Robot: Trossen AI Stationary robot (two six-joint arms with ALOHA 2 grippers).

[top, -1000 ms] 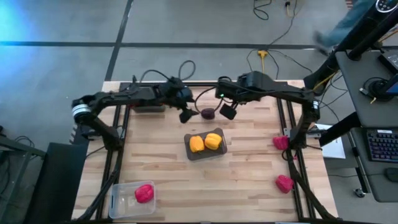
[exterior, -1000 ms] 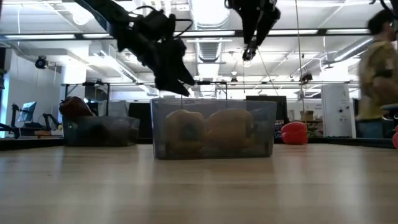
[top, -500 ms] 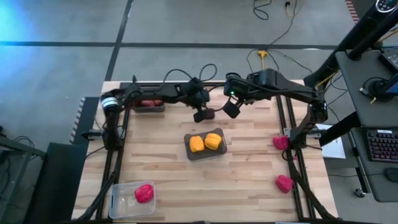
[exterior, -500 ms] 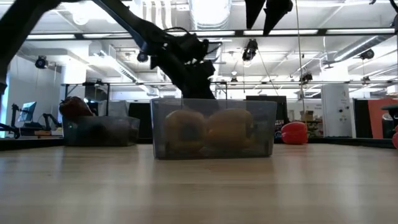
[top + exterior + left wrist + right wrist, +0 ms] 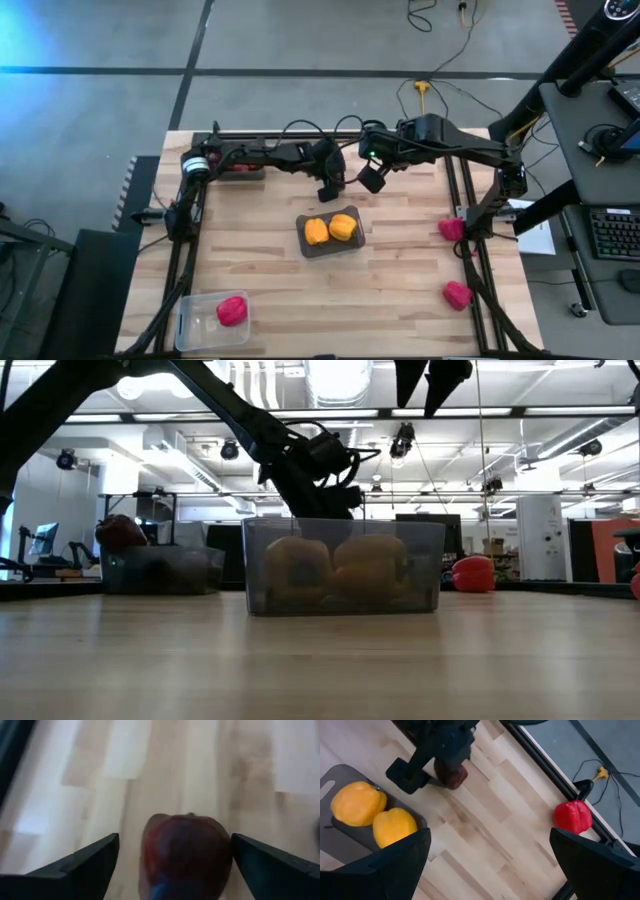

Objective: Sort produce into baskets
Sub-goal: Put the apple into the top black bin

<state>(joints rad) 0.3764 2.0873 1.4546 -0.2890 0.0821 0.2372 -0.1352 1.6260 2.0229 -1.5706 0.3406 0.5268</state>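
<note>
So the dark red apple (image 5: 187,852) sits on the bare wood of the table (image 5: 400,290) near its far edge, just beyond the grey bin (image 5: 331,243) holding the two yellow peppers (image 5: 330,229). The left gripper (image 5: 327,186) is down over it with a finger on each side, and the wrist view shows clear wood between the left finger and the skin, so the jaws are spread and nothing is gripped yet. The right wrist view confirms it (the apple peeks out from under the left arm's fingers there).

To do this step well, the left arm probably wants to settle a touch lower so the fingers meet the apple at its widest part, not up on the shoulder where a round fruit tends to squirt out. It looks fairly centred already, so a straight close should work. Then lift clear before swinging toward the far-left bin (image 5: 238,170), which seems to hold reddish fruit.

The right gripper (image 5: 369,177) hangs wide open just beside, close enough that a bump looks possible.
</note>
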